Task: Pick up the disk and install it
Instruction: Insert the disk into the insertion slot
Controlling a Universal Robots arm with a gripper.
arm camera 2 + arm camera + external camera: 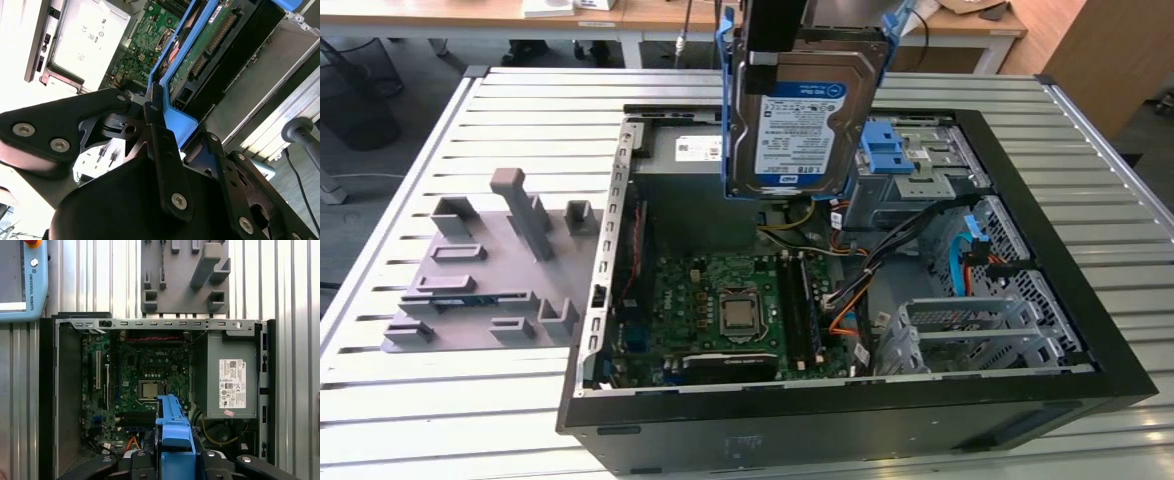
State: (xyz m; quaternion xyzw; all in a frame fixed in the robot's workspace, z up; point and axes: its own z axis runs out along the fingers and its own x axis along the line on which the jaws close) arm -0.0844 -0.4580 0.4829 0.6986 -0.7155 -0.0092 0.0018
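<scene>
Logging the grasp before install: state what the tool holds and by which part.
The tool is shut on the disk, gripping the blue carrier frame at its upper end, over the open computer case.

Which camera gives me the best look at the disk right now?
The exterior view: the disk hangs upright over the open case, label face showing. The second wrist view shows its circuit-board side obliquely; the first wrist view, its blue frame end.

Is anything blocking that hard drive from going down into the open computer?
Nothing visible covers it: the disk, shut in the gripper, hangs over the open case. Loose cables lie inside beside the drive cages and might snag.
</scene>
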